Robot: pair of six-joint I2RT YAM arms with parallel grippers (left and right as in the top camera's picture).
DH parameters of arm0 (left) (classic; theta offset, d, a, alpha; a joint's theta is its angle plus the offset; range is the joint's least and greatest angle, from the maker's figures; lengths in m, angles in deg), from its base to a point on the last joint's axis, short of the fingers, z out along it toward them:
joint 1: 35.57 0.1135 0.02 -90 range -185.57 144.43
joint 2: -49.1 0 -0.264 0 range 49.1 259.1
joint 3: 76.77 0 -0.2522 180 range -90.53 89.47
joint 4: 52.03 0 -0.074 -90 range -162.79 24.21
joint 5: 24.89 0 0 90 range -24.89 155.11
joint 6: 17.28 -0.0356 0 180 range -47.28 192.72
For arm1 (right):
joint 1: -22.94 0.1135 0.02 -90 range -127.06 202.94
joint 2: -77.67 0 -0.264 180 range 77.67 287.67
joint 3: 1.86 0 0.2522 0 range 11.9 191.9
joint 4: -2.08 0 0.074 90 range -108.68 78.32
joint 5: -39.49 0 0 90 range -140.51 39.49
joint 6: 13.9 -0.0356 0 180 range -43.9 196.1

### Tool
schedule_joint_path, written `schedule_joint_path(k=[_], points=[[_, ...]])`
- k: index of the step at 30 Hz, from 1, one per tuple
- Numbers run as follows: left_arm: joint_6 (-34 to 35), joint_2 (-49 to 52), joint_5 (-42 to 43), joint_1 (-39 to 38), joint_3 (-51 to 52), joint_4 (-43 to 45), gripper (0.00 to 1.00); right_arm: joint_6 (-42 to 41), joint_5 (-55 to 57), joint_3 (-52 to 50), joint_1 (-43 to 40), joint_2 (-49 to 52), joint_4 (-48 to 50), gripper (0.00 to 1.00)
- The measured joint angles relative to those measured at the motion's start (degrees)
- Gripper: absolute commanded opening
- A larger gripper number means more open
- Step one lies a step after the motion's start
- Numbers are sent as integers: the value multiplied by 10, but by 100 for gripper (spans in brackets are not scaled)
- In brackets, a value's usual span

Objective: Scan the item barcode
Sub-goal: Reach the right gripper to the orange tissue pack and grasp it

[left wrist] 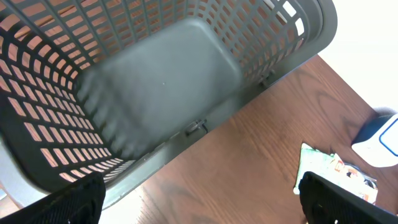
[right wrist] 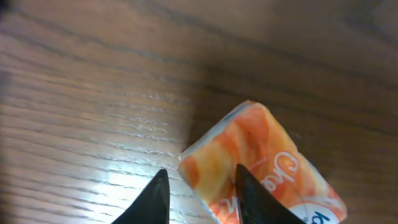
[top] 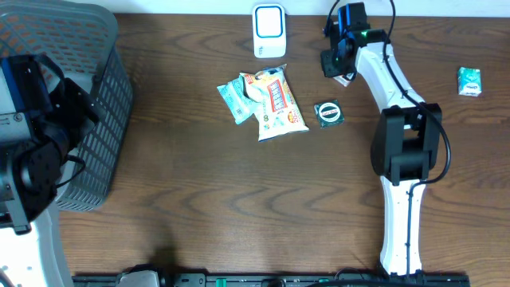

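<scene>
Grip check: right pincer (right wrist: 200, 177) jaws are straddling the orange packet (right wrist: 267, 155) corner on the surface (right wrist: 93, 93), gap narrow; we cannot tell if it is gripping; we are wanting a deeper, centred bite before lifting toward the scanner (top: 269, 30).

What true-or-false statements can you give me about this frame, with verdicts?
1. The grey basket is empty. True.
2. The left pincer grips a snack packet. False: it is open, holding nothing.
3. An orange packet lies on the table at the right pincer's fingertips. True.
4. The round dark item sits inside the basket. False: it lies on the table beside the snack packets.
</scene>
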Motion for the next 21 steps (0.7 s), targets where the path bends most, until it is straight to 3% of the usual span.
schedule_joint_path(k=[7,12,14,15,16,17,18,20,21], points=[[0,0,0,0,0,0,98,-16,89,0,2,4,-51,22],[0,0,0,0,0,0,98,-21,179,0,2,3,-117,24],[0,0,0,0,0,0,98,-27,202,0,2,0,-135,32],[0,0,0,0,0,0,98,-32,209,0,2,-3,-142,41],[0,0,0,0,0,0,98,-44,211,0,2,-9,-149,79],[0,0,0,0,0,0,98,-54,209,0,2,-19,-157,91],[0,0,0,0,0,0,98,-63,196,0,2,-25,-158,93],[0,0,0,0,0,0,98,-73,128,0,0,-45,-160,81],[0,0,0,0,0,0,98,-76,90,0,-1,-52,-166,79]])
